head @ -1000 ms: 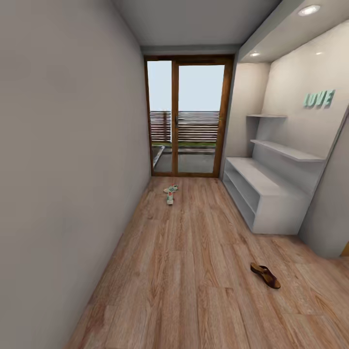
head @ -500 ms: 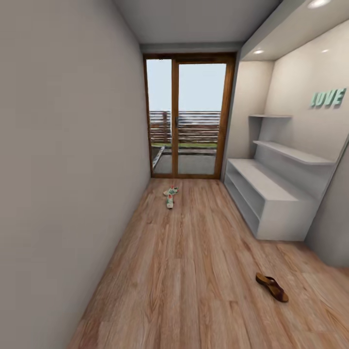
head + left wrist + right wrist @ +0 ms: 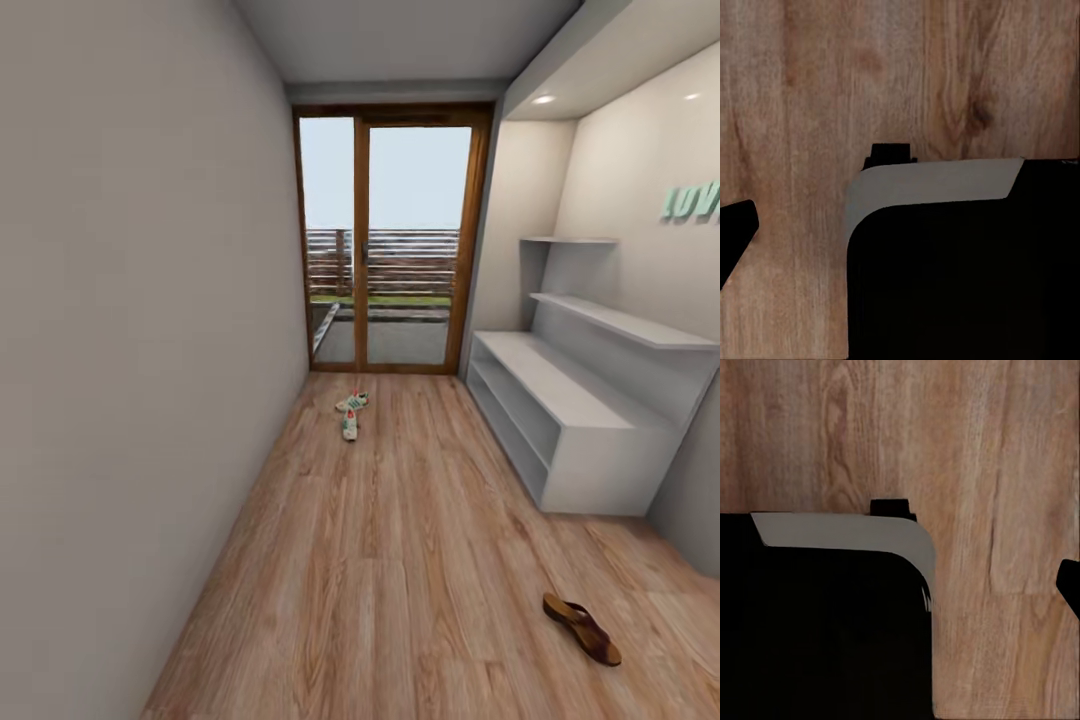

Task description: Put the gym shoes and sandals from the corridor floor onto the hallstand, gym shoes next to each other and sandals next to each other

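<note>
Two gym shoes (image 3: pixel 350 413) lie at twelve o'clock, far down the floor (image 3: pixel 400 560). One sandal (image 3: pixel 581 628) lies near at one to two o'clock, long axis slanting, nearer the right arm, beside the bench (image 3: pixel 560 420). Either tool's opening cannot be told.

Daylight through the glass door (image 3: pixel 388 240); even, soft, slightly blurry render, edges stretched
</note>
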Tool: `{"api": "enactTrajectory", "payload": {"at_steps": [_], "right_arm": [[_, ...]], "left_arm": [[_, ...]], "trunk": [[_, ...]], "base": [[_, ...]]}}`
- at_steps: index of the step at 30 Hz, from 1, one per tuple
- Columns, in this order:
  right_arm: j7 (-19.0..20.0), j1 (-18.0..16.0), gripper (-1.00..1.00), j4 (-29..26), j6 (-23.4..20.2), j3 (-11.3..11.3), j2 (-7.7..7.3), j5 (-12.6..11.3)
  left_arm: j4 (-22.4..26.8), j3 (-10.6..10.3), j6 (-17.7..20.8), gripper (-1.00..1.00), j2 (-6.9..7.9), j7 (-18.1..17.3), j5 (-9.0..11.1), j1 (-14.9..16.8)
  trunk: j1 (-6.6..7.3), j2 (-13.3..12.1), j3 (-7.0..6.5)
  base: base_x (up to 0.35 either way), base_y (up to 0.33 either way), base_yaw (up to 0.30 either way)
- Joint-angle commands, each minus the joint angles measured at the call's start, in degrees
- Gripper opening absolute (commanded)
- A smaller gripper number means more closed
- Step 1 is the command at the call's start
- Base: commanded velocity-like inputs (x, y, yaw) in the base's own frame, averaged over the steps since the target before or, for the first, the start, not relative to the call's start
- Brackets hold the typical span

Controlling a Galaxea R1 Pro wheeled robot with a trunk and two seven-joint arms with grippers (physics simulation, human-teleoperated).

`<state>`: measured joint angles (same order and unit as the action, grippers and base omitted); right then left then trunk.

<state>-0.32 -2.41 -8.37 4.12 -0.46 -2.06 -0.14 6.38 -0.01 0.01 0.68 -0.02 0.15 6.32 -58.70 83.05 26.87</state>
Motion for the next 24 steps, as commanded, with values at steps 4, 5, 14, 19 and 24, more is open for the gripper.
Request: {"api": "enactTrajectory", "payload": {"at_steps": [4,5,14,19,24], "right_arm": [[0.0,0.0,1.00,-1.3,1.5,-0.1,-0.67,0.0],[0.0,0.0,1.00,-1.6,1.8,-0.1,-0.70,0.0],[0.2,0.0,1.00,-26.9,12.7,-2.8,-0.75,0.0],[0.5,0.0,1.00,-24.9,15.1,-3.1,-0.73,0.5],[0.6,0.0,1.00,-21.4,15.5,-3.2,-0.74,1.0]], "left_arm": [[1.3,0.1,-0.1,1.00,0.08,-0.1,0.0,1.3],[1.7,0.1,-0.1,1.00,0.09,-0.1,0.0,1.7],[21.8,0.2,-5.4,1.00,0.28,0.3,0.0,2.8],[20.2,1.0,-9.5,1.00,0.62,0.7,0.3,2.8],[19.3,3.7,-10.7,1.00,0.64,0.6,1.5,2.8]], "trunk": [[-0.03,0.0,0.06],[-0.03,0.0,0.06],[-0.03,0.0,0.06],[-0.03,0.0,0.06],[-0.03,0.0,0.06]], "base": [[0.338,0.000,0.000],[0.338,0.000,0.000],[0.338,0.000,0.000],[0.338,0.000,0.000],[0.338,0.000,0.000]]}}
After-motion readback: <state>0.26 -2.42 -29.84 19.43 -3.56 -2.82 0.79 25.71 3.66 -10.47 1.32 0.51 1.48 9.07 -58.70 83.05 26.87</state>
